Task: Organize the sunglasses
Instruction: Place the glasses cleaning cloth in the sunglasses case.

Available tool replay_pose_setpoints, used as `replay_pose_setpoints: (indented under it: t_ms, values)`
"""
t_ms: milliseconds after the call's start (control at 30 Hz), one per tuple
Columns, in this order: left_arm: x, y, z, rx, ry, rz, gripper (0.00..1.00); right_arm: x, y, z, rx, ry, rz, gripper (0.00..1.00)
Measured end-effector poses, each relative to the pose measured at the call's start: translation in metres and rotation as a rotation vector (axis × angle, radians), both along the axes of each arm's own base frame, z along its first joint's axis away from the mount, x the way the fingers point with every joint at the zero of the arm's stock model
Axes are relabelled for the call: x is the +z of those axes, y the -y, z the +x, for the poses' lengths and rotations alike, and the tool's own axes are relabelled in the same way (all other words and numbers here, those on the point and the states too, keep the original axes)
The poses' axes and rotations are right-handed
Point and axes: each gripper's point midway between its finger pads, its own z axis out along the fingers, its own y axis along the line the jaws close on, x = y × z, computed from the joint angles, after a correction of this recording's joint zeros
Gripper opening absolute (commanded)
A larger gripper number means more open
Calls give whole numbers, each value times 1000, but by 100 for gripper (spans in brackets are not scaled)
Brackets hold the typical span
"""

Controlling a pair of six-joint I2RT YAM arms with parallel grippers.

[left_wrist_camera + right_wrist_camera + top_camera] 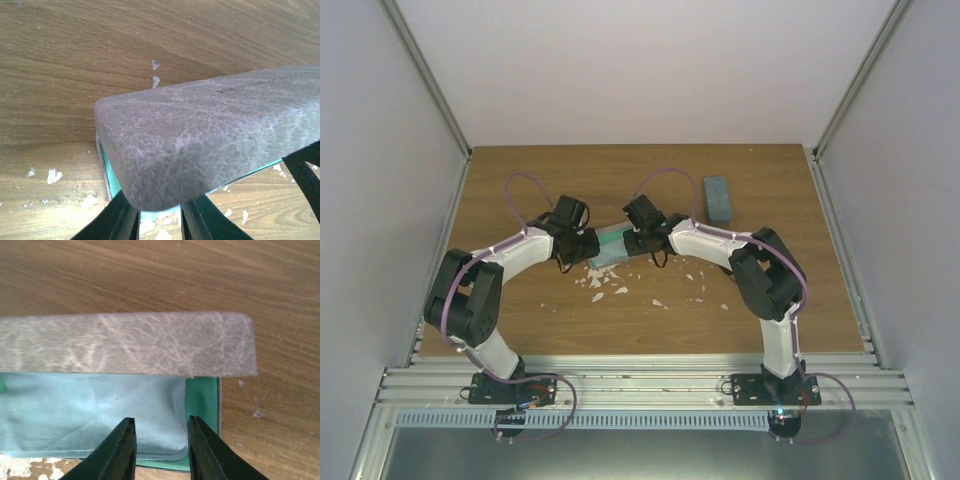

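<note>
No sunglasses show in any view. A grey case (610, 250) with green lining lies half open at mid-table, between both arms. In the left wrist view its grey lid (200, 140) spans the middle and right of the frame, a strip of green lining (107, 172) beneath it. My left gripper (159, 212) is at the case's left end, jaws apart under the lid's corner, gripping nothing. In the right wrist view the lid (125, 342) stands raised over a light-blue cloth (75, 415) that lies on the lining (201, 400). My right gripper (160, 421) hangs open over the cloth's corner.
A closed blue-grey case (718, 200) lies at the back right of the wooden table (520, 180). White flakes (610, 285) are scattered in front of the open case. Metal frame posts and walls enclose the table on both sides.
</note>
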Motion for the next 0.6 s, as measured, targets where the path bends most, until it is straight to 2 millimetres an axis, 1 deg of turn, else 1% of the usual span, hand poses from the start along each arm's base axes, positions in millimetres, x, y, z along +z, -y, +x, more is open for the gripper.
replay_pose_setpoints:
  t_ms: [100,167,267,400,500,600]
  values:
    - [6,0,0,6,12,-5,9,6,-4,0,21,7,19,20]
    - [10,1,1,5,22,-14,6,7,-9,-1,35,3,39,18]
    - [14,7,3,-11,36,-49,6,11,-19,-2,61,0,88,18]
    - [15,16,6,-32,48,-91,6,12,-27,-1,76,4,126,17]
    - [6,22,9,-44,43,-115,6,5,-31,1,76,-2,141,16]
    - [-8,23,5,-49,15,-114,6,-8,-33,1,69,-21,142,12]
